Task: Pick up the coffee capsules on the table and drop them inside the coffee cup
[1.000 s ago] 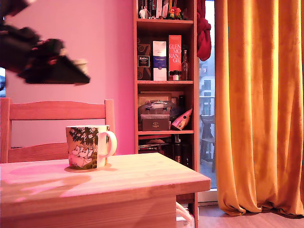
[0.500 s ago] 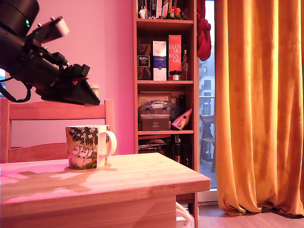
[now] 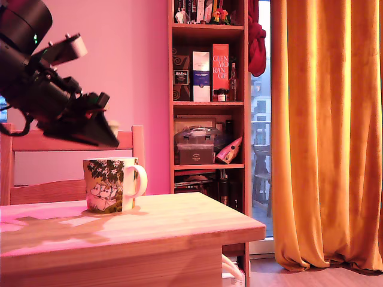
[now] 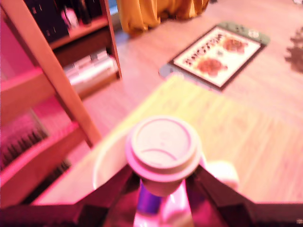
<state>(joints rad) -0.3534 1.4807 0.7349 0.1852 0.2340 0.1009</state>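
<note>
Vs. half a sec ago the gripper (image 3: 106,136) has dropped lower and now sits right above the coffee cup (image 3: 112,185), tip close over the rim, arm coming in from the exterior view's left. A full sec ago it was higher and blurred w/ motion, so it's been descending onto the cup. Wrist view: claw (image 4: 161,189) is clenched on the coffee capsule (image 4: 162,150), pale flat rim facing the cam, dark fingers (image 4: 215,191) on either side of its tapered body. White cup mouth (image 4: 106,165) shows directly behind/below the capsule, so alignment looks about right, though the frame's blurry. Cup hasn't moved on the table (image 3: 179,224); handle toward the bookshelf (image 3: 206,95). Meaning: carry is basically done, next is prob. release into the cup. No other capsules visible on the table near the cup.
</note>
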